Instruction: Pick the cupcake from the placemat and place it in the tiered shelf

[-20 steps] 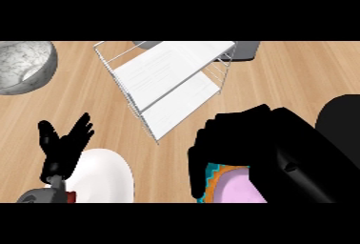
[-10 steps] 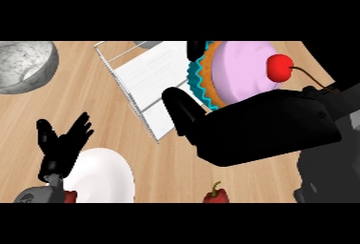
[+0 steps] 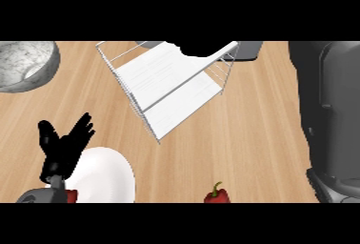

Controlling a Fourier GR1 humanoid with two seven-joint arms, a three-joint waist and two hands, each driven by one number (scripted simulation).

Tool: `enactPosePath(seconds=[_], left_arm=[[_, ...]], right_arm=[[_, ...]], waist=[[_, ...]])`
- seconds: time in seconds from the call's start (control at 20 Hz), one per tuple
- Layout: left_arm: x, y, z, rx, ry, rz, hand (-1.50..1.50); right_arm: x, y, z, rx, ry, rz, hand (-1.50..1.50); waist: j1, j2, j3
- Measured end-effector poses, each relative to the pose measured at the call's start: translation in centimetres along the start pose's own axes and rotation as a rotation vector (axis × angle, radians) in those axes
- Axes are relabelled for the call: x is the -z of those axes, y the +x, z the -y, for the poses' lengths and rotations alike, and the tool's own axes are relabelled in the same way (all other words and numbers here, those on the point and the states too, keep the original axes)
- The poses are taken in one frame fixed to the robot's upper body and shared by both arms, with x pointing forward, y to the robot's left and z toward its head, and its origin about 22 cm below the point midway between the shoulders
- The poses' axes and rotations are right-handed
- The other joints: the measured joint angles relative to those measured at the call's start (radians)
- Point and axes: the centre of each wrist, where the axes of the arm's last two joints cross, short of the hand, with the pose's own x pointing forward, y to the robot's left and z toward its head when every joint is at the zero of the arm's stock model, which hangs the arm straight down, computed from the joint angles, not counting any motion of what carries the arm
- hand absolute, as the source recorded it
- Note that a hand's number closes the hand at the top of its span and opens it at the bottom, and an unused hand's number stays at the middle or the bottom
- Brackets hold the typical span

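The tiered shelf [image 3: 172, 90] sits upper centre of the frame, and the cupcake isn't visible anywhere. The right forearm [image 3: 336, 119] fills the right edge, and part of its hand shows at the top edge, over the shelf. The left hand [image 3: 63, 145], lower left, rests with fingers spread over a white plate [image 3: 105, 178]. A red pepper [image 3: 216, 194] sits at bottom centre, and a grey bowl [image 3: 25, 64] is upper left.

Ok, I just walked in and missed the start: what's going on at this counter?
The robot's right forearm runs up the right side, with the right hand at the top edge above the tiered shelf. No cupcake shows in this view, so I can't tell whether it is held or already placed. The left hand rests open at lower left by a white plate. A red pepper sits at the bottom edge.
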Motion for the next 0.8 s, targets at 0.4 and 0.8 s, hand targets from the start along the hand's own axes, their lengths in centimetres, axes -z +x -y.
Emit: enactPosePath(seconds=[0.4,0.8], left_arm=[[-0.1,0.1,0.0,0.002,0.000,0.005,0.00],[0.4,0.6,-0.3,0.005,0.007,-0.012,0.00]], right_arm=[[4.1,-2.3,-2.1,-0.059,0.027,0.010,1.50],[7.2,-3.7,-4.5,-0.079,0.003,0.019,1.50]], waist=[[0.003,0.001,0.000],[0.005,0.003,0.000]])
